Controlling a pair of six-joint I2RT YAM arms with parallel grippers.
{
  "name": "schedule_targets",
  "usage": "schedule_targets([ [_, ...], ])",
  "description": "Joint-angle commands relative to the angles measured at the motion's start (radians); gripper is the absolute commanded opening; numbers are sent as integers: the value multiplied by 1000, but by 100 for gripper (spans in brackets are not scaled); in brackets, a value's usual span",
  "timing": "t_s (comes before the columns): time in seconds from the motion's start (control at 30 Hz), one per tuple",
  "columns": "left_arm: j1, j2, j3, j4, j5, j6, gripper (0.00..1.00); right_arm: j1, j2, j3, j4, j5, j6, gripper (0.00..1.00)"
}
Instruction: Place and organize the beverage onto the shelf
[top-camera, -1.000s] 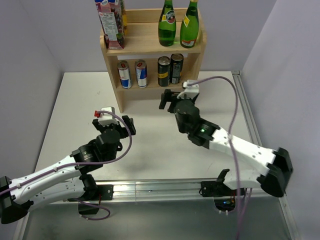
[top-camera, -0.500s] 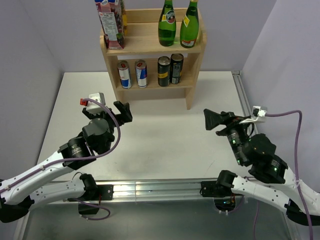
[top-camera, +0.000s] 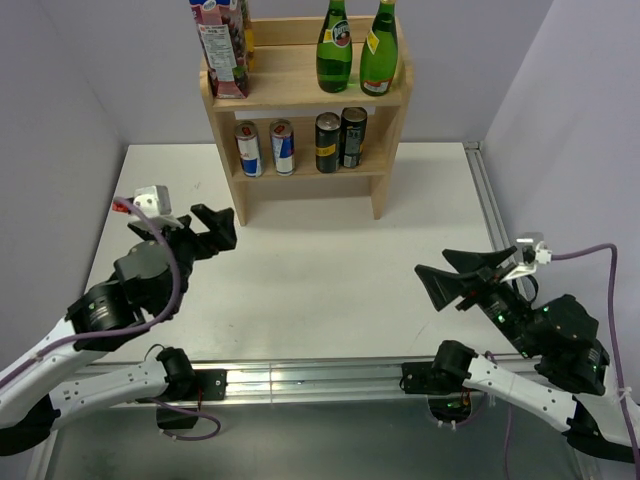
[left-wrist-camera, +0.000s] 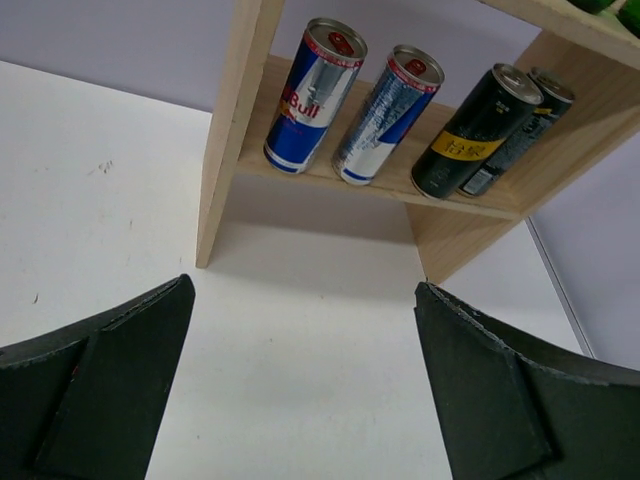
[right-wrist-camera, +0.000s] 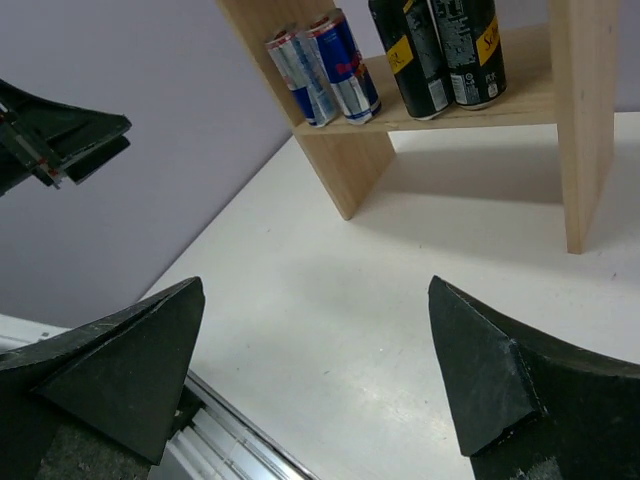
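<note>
The light-wood shelf (top-camera: 288, 78) stands at the table's far side. Its top tier holds a juice carton (top-camera: 220, 45) and two green bottles (top-camera: 334, 45). Its lower tier holds two Red Bull cans (top-camera: 265, 148) and two black cans (top-camera: 340, 140), all upright. My left gripper (top-camera: 215, 222) is open and empty, left of the shelf's front, facing the cans (left-wrist-camera: 312, 95). My right gripper (top-camera: 440, 268) is open and empty at the near right, well back from the shelf (right-wrist-camera: 580, 120). Nothing lies between the jaws in either wrist view.
Purple walls close in the table on the left, back and right. A metal rail (top-camera: 320, 378) runs along the near edge between the arm bases. The left gripper shows at the left of the right wrist view (right-wrist-camera: 60, 135).
My right gripper has drawn back from just in front of the shelf to the near right. My left gripper has moved left and slightly away from the table's middle. Both stayed open.
</note>
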Motion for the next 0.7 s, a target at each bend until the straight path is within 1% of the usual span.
schedule_targets([
  [0.0,-5,-56,26,-112,88,-44,99,4,-51,23,-51,-54,-30,100],
  [0.1,-5,-109,5,-118,77,-33,99,6,-76,14,-51,-28,-41,100],
  [0.3,-5,-200,-37,-63,65,13,99,6,-108,-3,-34,36,-49,100],
  [0.67,-5,-191,-57,-53,59,22,99,4,-106,-11,-28,87,-35,100],
])
